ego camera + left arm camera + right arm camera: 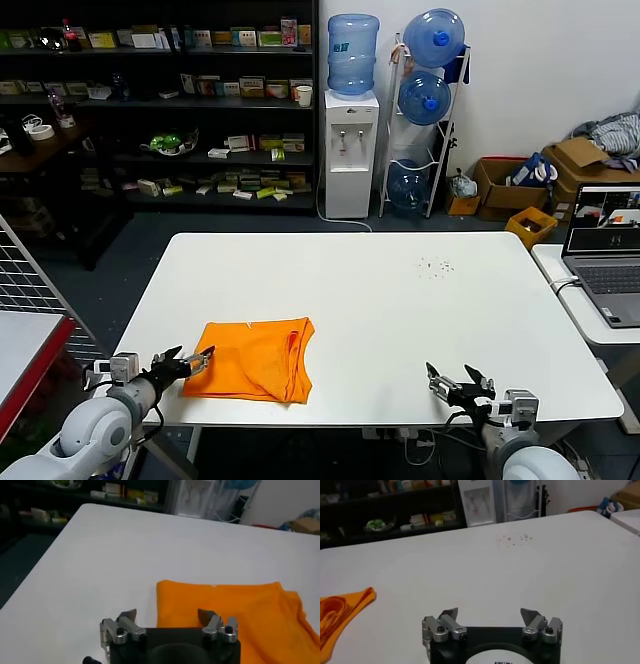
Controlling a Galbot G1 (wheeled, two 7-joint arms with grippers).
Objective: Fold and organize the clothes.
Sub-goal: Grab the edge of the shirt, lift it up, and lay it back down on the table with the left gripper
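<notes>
A bright orange T-shirt (256, 358) lies folded into a flat rectangle near the front left of the white table (380, 300); its lettering is hidden. My left gripper (184, 362) hovers open at the shirt's left edge, with nothing between its fingers. In the left wrist view the left gripper (169, 615) straddles the left edge of the orange T-shirt (235, 610). My right gripper (458, 384) stands open and empty over bare table at the front right. The right wrist view shows the right gripper (490, 614) over white tabletop, with the orange T-shirt (342, 611) far off to one side.
A side table with an open laptop (608, 255) stands at the right. Behind the table are shelves (160, 100), a water dispenser (351, 150), a rack of water bottles (425, 100) and cardboard boxes (520, 190). Small dark specks (436, 266) dot the far table. A wire rack (25, 280) stands at the left.
</notes>
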